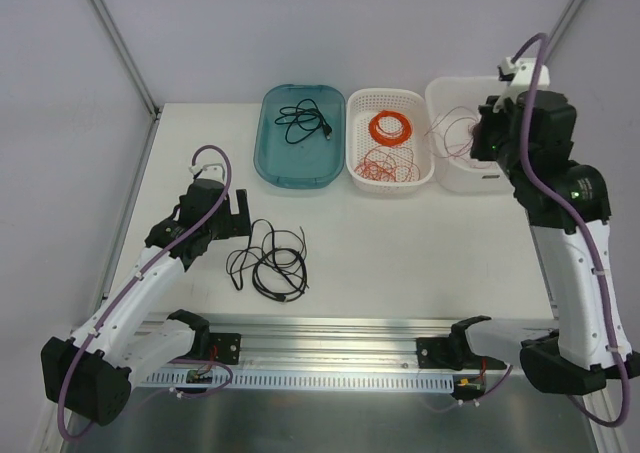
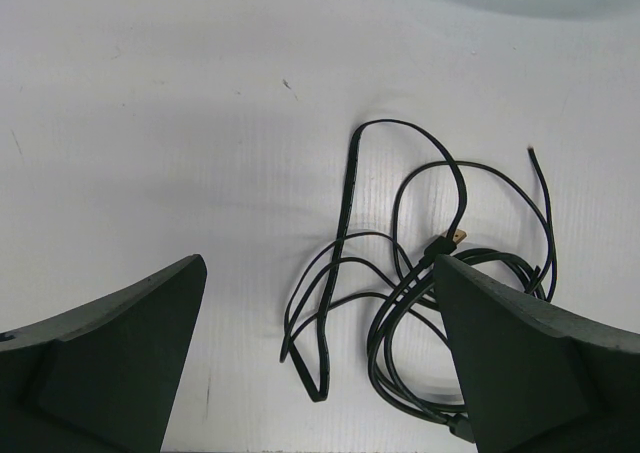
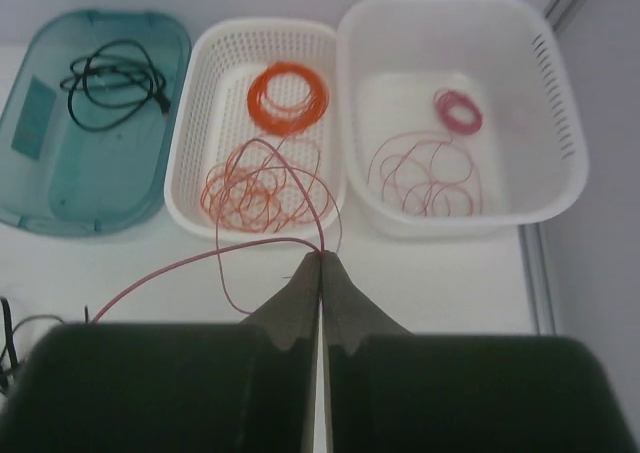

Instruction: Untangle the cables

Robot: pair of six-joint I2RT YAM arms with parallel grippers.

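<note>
White tabletop [image 1: 400, 243] holds the black cord [image 2: 400, 273] under the left gripper [image 2: 315, 273], jaws spread, while the right gripper [image 3: 320, 261], pressed shut on a thin red wire [image 3: 250, 245] near the middle basket [image 3: 265, 28], should probably draw slowly to avoid snagging loops.

Far edge: teal tray [image 1: 265, 163], white basket [image 1: 352, 143] and white tub [image 1: 440, 93] stand in a row, walls just beside one another, with no passage between them. Open table [image 1: 420, 253] lies between that row and the near rail [image 1: 340, 333], widest on the right half.

Obstruction, left: black cord [image 1: 270, 263] sprawls in loose loops just beside the left gripper [image 2: 315, 268], jaws wide apart; bare table to its left.

Obstruction, right: a thin orange-red wire [image 3: 190, 263], pinched in the right gripper [image 3: 320, 258], is strung leftward in front of the basket.
</note>
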